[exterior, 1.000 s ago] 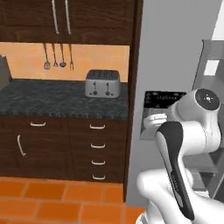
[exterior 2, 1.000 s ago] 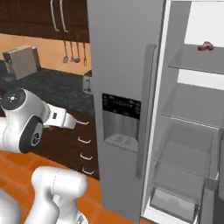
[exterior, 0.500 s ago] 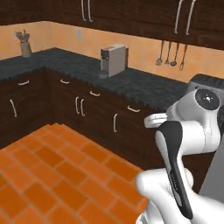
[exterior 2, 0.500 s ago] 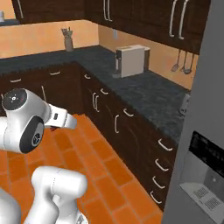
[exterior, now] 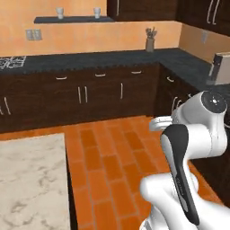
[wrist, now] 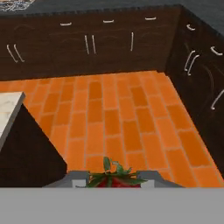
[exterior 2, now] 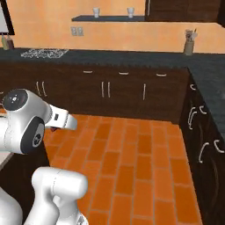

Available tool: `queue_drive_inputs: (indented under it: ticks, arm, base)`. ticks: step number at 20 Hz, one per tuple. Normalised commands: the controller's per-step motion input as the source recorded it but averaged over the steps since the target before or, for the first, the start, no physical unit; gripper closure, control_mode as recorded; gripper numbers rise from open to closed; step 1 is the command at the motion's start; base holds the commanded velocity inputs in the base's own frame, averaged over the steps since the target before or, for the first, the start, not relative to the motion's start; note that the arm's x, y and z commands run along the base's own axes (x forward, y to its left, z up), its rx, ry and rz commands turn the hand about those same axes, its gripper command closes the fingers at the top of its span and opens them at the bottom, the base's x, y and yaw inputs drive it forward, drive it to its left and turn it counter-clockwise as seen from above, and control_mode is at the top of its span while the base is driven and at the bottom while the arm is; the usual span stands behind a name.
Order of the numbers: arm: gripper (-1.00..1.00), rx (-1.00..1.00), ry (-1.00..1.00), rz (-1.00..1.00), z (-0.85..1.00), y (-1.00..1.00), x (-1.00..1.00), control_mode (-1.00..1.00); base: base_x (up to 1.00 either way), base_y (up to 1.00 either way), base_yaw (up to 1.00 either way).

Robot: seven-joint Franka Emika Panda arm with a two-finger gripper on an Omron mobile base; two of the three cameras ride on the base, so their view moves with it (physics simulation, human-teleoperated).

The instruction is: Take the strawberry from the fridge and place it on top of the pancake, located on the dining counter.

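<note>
Hand [wrist: 113, 178] pinching the strawberry [wrist: 113, 180] between its fingers, above tiled floor [wrist: 118, 127]; dining counter [wrist: 8, 109] corner off to its left.

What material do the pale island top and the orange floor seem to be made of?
The pale beige island top looks like polished marble or similar stone: grey veins run through it. The orange floor looks like matte terracotta tile: rectangular pieces separated by lighter grout lines.

White arm [exterior 2: 26, 121] at lower left — orange tile floor [exterior 2: 132, 162] ahead, dark cabinets [exterior 2: 118, 90] under a dark counter [exterior 2: 132, 55].
</note>
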Motion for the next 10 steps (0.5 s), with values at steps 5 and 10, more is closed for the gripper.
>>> queue_drive_inputs:
  ticks: [5, 10]
  arm:
    - [1.00, 0.00, 0.00, 0.00, 0.00, 0.00, 0.00, 1.00]
    - [1.00, 0.00, 0.00, 0.00, 0.00, 0.00, 0.00, 1.00]
  base:
    - [-0.44, 0.00, 0.99]
    - [-0.39, 0.00, 1.00]
